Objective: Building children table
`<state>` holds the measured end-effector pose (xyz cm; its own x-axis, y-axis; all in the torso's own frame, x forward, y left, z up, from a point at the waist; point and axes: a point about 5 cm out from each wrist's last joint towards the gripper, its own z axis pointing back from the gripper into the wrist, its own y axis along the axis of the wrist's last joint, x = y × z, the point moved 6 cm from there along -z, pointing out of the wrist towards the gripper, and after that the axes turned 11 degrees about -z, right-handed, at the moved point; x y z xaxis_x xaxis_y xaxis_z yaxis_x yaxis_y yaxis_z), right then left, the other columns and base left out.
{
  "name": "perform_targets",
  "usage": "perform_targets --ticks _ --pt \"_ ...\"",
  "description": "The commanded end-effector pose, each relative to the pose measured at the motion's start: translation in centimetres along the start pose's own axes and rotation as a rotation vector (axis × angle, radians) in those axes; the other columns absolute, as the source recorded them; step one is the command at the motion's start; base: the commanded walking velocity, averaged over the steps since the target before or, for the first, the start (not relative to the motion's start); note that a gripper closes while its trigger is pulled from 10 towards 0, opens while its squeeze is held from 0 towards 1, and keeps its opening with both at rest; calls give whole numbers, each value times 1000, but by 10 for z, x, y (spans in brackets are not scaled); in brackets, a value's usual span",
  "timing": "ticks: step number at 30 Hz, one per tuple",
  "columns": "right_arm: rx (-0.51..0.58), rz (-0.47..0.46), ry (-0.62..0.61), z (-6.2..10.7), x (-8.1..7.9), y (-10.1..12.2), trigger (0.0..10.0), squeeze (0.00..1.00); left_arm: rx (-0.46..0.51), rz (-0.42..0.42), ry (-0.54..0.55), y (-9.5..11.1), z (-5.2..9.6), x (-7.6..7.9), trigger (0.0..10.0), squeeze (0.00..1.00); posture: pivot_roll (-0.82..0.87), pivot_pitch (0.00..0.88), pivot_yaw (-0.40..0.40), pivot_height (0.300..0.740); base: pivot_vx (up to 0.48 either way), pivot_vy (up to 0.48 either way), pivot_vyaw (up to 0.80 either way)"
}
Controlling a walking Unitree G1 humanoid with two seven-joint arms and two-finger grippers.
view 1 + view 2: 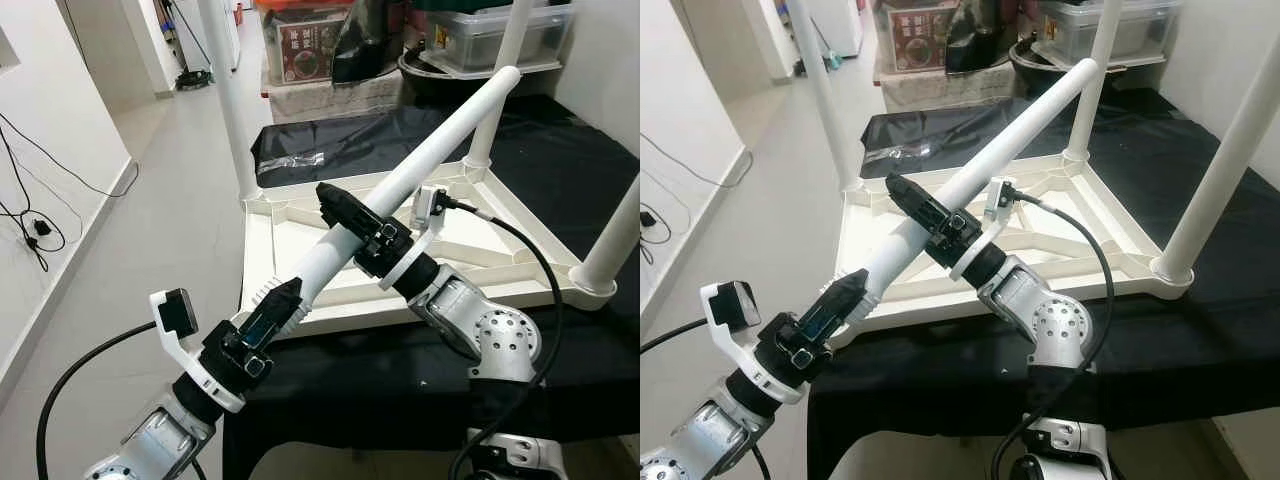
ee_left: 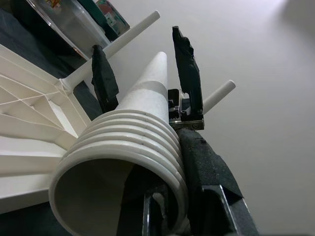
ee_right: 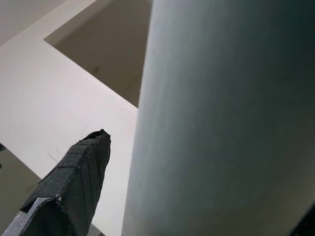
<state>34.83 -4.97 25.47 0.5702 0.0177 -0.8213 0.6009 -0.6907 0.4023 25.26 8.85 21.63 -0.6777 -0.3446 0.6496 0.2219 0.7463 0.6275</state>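
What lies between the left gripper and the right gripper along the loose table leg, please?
Only a bare stretch of the white table leg lies between the left gripper and the right gripper, as the left eye view shows.

The white plastic tabletop [image 1: 300, 250] is lying upside down on the black-covered worktop [image 1: 560, 180], its ribbed underside facing up. Three white legs are standing upright in its corner sockets: one [image 1: 228, 95] at the far left corner, one [image 1: 495, 85] at the far right, one [image 1: 622, 235] at the near right. A fourth, loose leg [image 1: 420, 165] is slanting above the tabletop, its ridged threaded end [image 2: 123, 162] pointing at the near left corner.
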Motion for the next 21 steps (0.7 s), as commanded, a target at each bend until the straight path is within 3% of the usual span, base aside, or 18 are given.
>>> perform_targets --ticks 1,2,21 --pt "-29 -1 16 -5 -3 -6 5490 0 -10 5 -29 -2 -1 8 10000 0 -78 59 48 740 0 0 0" --pt "-30 -1 19 -5 -4 -6 0 0 -10 7 -29 -3 -1 8 10000 0 -78 59 48 740 0 0 0" --pt "-30 6 22 -3 -5 -4 0 0 -11 6 -18 -4 1 5 10000 0 -95 53 49 740 0 0 0"
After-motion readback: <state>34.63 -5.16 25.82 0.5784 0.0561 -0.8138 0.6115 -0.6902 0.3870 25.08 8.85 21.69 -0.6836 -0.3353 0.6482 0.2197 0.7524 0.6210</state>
